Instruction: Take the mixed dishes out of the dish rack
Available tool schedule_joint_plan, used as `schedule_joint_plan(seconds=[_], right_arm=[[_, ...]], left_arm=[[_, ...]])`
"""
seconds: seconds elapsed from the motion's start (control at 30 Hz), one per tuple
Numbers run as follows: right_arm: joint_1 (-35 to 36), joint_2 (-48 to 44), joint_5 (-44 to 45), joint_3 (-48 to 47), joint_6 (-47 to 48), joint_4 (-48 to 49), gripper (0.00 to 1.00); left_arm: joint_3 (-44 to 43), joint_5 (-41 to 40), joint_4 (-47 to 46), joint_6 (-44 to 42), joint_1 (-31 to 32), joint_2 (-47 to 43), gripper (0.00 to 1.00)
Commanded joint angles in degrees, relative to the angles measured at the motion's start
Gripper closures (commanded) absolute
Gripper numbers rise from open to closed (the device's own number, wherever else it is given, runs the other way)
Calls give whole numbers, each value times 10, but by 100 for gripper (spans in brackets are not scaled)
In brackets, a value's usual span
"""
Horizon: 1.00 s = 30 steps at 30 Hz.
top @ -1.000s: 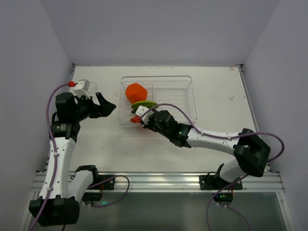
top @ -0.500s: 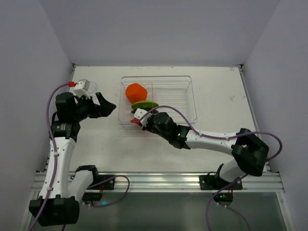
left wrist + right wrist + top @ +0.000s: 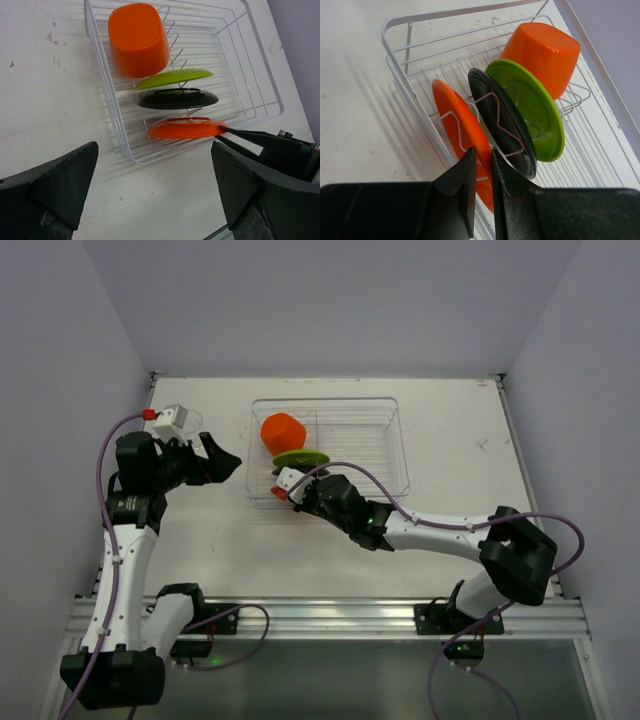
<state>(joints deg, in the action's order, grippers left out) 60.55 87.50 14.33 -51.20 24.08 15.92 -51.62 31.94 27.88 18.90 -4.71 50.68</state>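
The dish rack (image 3: 400, 445) holds an orange faceted cup (image 3: 282, 431) upside down, then a lime-green plate (image 3: 300, 457), a black plate (image 3: 500, 120) and an orange plate (image 3: 452, 112), each standing on edge between wire dividers. My right gripper (image 3: 482, 160) is at the rack's near left corner, with its jaws closed on the orange plate's rim, one on each face. It also shows in the top view (image 3: 290, 483). My left gripper (image 3: 222, 462) is open and empty, over the table just left of the rack. No clear tumblers show clearly.
In the left wrist view the rack's near wall (image 3: 107, 107) stands between my left gripper (image 3: 155, 185) and the plates, and the right fingers (image 3: 250, 135) come in from the right. White walls close the table on three sides.
My right arm has edged a little to the left along the rack's near side. My left arm and the dishes have not moved.
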Motion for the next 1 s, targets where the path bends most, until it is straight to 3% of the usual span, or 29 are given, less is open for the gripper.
schedule_joint_plan(seconds=[0.0, 0.33, 0.47, 0.67, 0.97], right_arm=[[19, 21, -14, 2, -10, 1, 85], [37, 17, -6, 15, -18, -11, 89], [41, 15, -4, 15, -23, -21, 100], [45, 11, 29, 22, -22, -15, 100], [43, 14, 121, 24, 25, 77, 100]], left_arm=[[2, 15, -20, -5, 3, 0, 0], [0, 16, -20, -5, 4, 1, 0], [-1, 16, -20, -5, 3, 1, 0], [-2, 17, -20, -4, 4, 5, 0], [-3, 17, -20, -3, 4, 9, 0]])
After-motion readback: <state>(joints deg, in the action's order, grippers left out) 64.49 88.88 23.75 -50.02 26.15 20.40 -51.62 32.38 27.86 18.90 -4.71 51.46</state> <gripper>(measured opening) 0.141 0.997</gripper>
